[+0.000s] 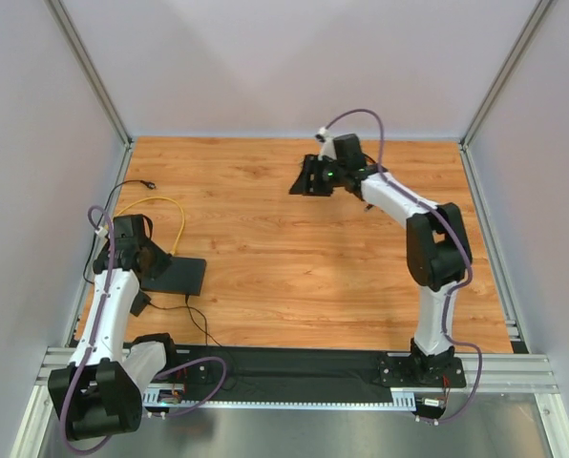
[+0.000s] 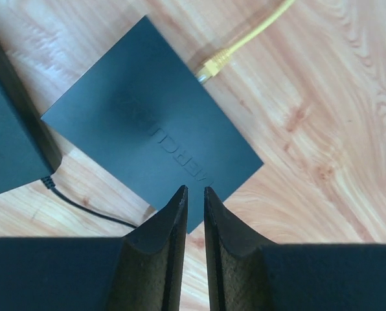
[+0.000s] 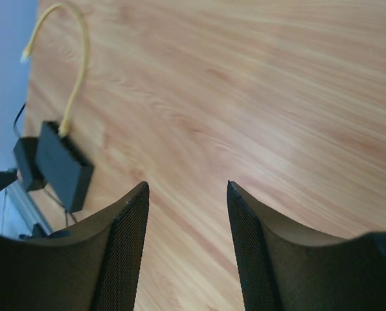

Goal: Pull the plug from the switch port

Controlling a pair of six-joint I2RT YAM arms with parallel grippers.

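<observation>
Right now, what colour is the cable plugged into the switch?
Yellow. The cable shows best in the left wrist view.

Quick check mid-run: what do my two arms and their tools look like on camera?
Both the left arm and right arm have white links with black joints, each trailed by a looping purple cable. The left tool and right tool are matte black, each with two tapering fingers; the right's inner faces look finely ribbed. No markings visible.
</observation>
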